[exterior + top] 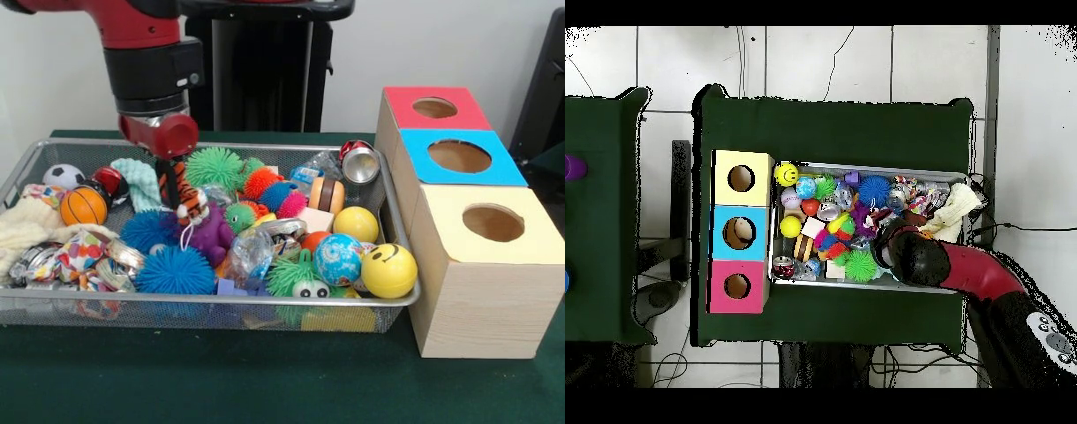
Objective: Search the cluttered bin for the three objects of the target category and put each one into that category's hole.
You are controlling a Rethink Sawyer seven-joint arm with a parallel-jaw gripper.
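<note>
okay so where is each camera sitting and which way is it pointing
Front view: across the table, looking down into the mesh bin, facing the robot; the red arm drops in from above.
Overhead view: above the table, looking straight down; the arm enters from lower right.
Both share the bin, the smiley ball and the three-hole box.

Your front view sits close and low across the bin [399, 303]. Your overhead view looks straight down from high. Both share the bin [865, 284].
</note>
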